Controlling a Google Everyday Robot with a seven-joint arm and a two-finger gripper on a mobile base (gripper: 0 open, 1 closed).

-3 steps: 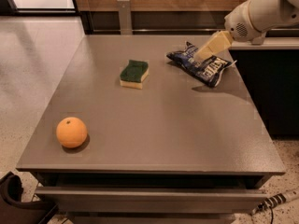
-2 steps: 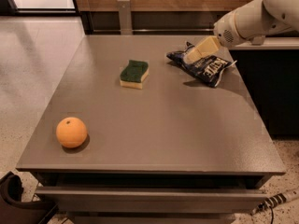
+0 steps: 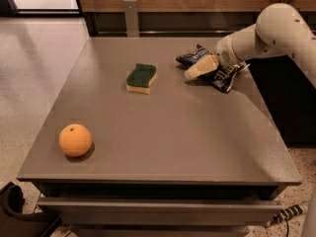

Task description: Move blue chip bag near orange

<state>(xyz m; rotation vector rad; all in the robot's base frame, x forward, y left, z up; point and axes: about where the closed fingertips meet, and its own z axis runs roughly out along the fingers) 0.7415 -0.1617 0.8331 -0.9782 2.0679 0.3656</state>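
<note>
**Reach at the bag, carry not begun**

Front-left on the grey surface (image 3: 173, 132) sits the round matte orange (image 3: 75, 139). A green-and-yellow sponge (image 3: 141, 77) lies mid-back. At the far right the gripper (image 3: 200, 68) lies against the crinkled navy foil blue chip bag (image 3: 227, 76), and it is not yet holding it. Next it likely needs a firm hold, then a long carry leftward.

Grey table (image 3: 163, 132) carries orange (image 3: 75, 140) front-left, sponge (image 3: 141, 78) mid-back, blue chip bag (image 3: 225, 77) far right; end effector (image 3: 193, 73) at bag.

Green-topped sponge (image 3: 141, 78) — on grey table (image 3: 173, 132)
</note>
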